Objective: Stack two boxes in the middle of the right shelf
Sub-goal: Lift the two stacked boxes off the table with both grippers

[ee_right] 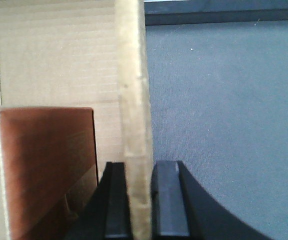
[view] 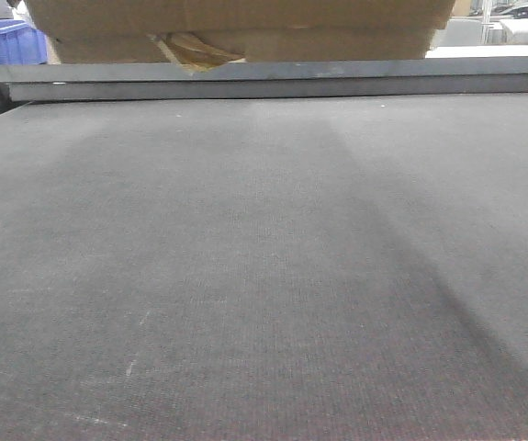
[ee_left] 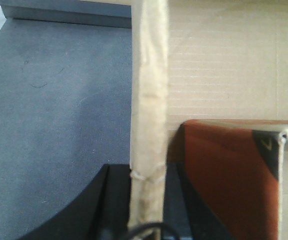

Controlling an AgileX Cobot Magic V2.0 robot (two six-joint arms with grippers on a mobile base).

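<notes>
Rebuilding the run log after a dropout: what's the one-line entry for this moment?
state: box held | left claw: shut on box wall | right claw: shut on opposite wall | beneath: dark grey surface

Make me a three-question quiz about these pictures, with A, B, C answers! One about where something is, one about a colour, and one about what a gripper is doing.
1. In the front view, where is the blue bin?
A. bottom right
B. top left
C. middle

2. What colour is the flat felt-like surface?
A. dark grey
B. yellow
C. white

3. What is the right gripper doing?
A. hanging wide open
B. holding a blue bin
C. shut on the wall of a cardboard box

Answers:
1 B: the bin shows only in the top left corner, behind the surface.
2 A: the surface is dark grey across the whole view.
3 C: the right wrist view shows its black fingers pressed against both sides of the thin cardboard wall.
</notes>
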